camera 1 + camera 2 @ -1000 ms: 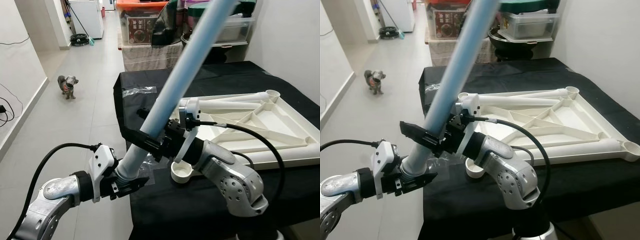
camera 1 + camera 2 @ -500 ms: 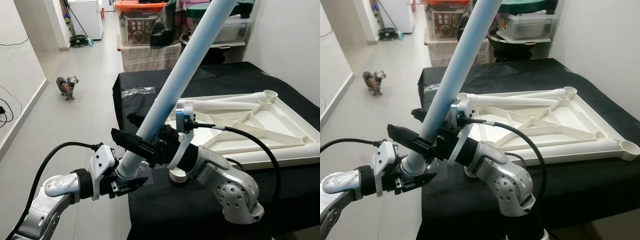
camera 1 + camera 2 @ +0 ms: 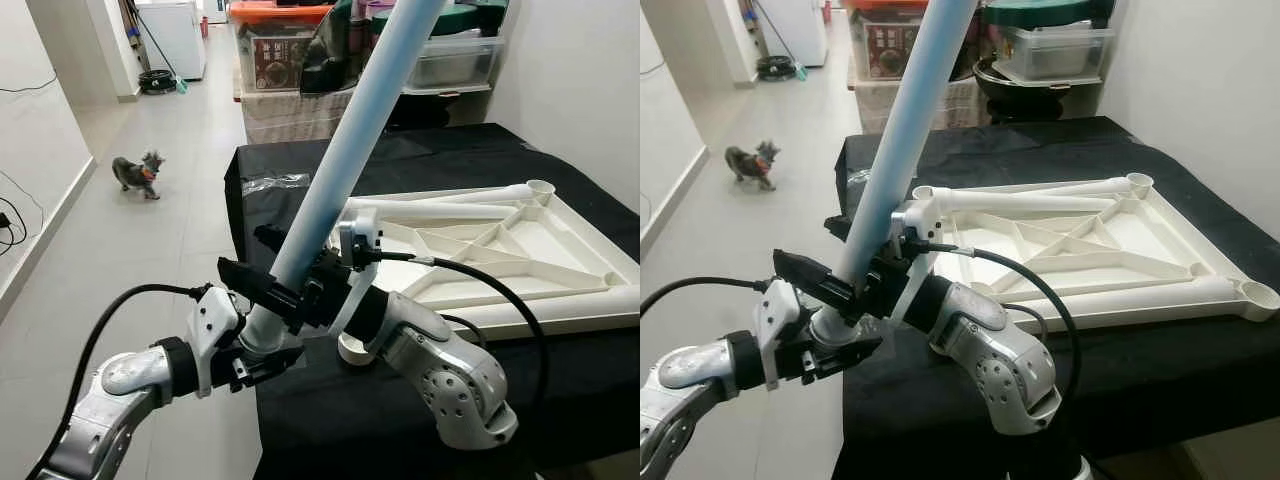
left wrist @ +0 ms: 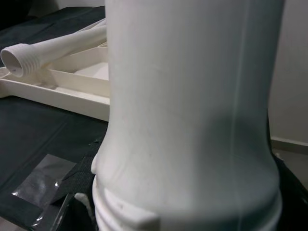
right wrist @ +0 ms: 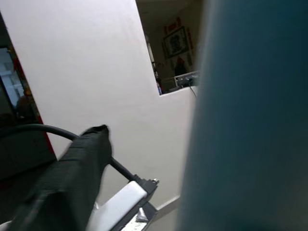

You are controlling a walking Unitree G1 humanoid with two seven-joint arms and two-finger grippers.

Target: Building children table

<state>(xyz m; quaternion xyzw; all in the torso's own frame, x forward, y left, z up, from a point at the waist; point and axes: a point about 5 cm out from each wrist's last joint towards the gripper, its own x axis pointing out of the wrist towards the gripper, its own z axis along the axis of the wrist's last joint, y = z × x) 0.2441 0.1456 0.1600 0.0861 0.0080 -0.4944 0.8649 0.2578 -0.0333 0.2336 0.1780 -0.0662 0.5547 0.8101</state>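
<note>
A tiled corridor with a small dog [image 3: 137, 172] runs beside a table [image 3: 480, 160] draped in black cloth. On it lies the upturned white tabletop [image 3: 520, 250], with three white legs [image 3: 450, 208] lying on it and a corner socket [image 3: 1260, 293] open; by appearance, no leg is fitted yet. The pale blue leg [image 3: 350, 160] slants upward off the table's near corner. The left claw [image 3: 255, 360] grips its threaded lower end, forearm extended low. The right claw [image 3: 270, 285] is open around the leg just above, elbow bent over the table edge
</note>
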